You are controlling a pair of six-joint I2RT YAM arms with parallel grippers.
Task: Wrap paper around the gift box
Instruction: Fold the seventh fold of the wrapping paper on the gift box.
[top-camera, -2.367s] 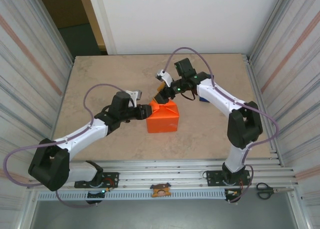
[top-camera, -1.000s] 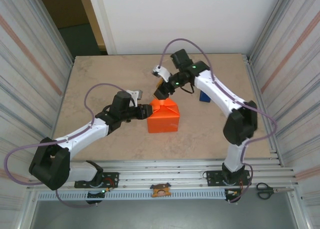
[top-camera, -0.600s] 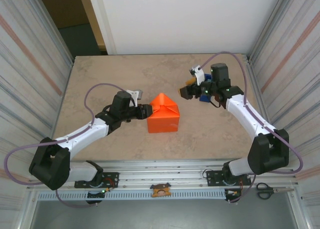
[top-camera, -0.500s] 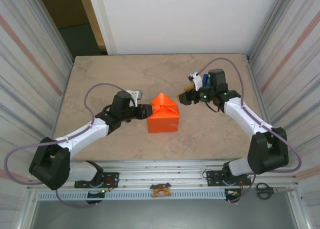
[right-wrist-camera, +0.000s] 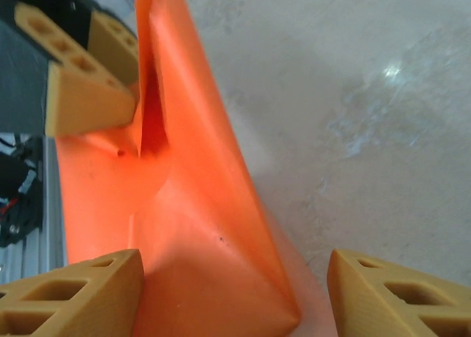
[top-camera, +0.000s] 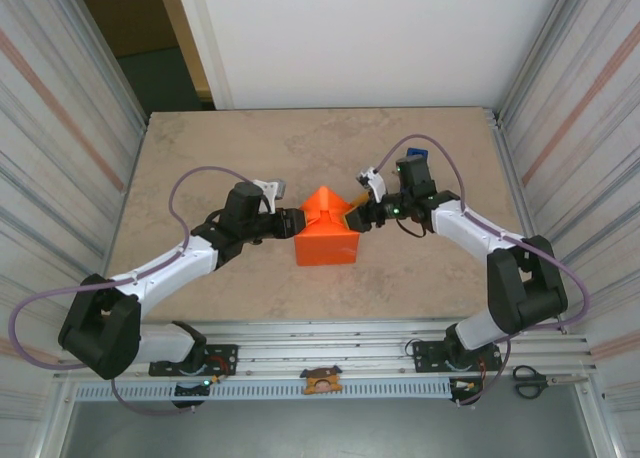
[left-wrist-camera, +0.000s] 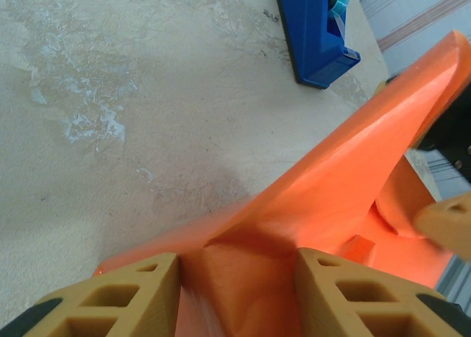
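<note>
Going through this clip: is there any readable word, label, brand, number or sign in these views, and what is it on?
No readable text in any view.
The paper: plain orange, no print.
The blue tape dispenser: no label or brand visible on the sides shown.
The table: only a marbled pattern, no markings.

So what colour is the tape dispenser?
The tape dispenser is bright blue, seen best in the left wrist view.
</note>
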